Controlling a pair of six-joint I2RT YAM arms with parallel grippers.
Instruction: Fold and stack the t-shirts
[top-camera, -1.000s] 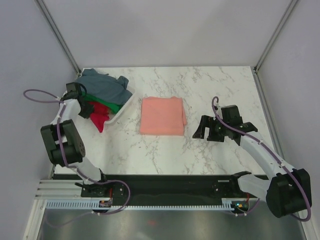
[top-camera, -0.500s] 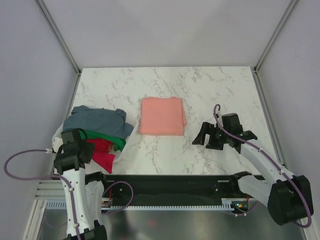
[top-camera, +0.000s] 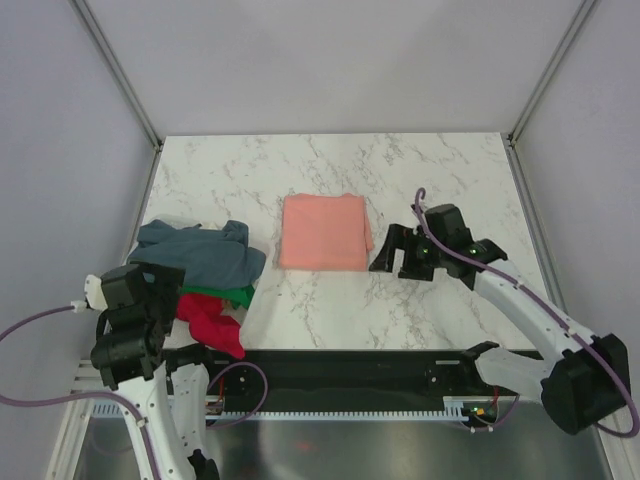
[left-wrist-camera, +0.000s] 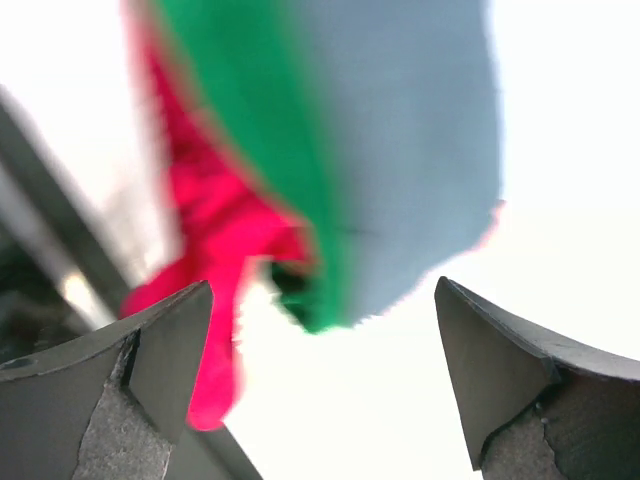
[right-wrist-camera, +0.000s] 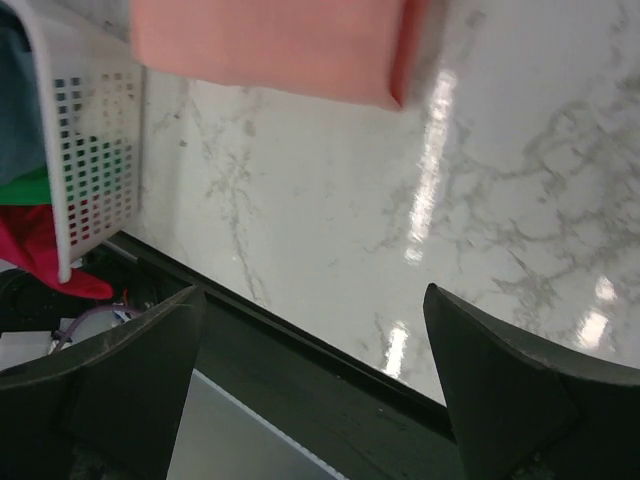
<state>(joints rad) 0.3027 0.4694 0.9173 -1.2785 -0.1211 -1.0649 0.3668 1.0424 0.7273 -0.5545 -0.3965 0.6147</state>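
Salmon-pink shirt (top-camera: 323, 232) sits folded, grey-blue shirt (top-camera: 200, 255), green shirt (top-camera: 228, 296) and red shirt (top-camera: 210, 325) wait heaped in the basket (right-wrist-camera: 95, 130), while left gripper (left-wrist-camera: 322, 290) and right gripper (right-wrist-camera: 315, 295) both gape empty.

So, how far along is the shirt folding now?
Done: one pink shirt lies folded on the table. In hand: nothing, both the left gripper and right gripper are open and empty. Left: the grey-blue shirt, green shirt and red shirt, heaped in the basket.
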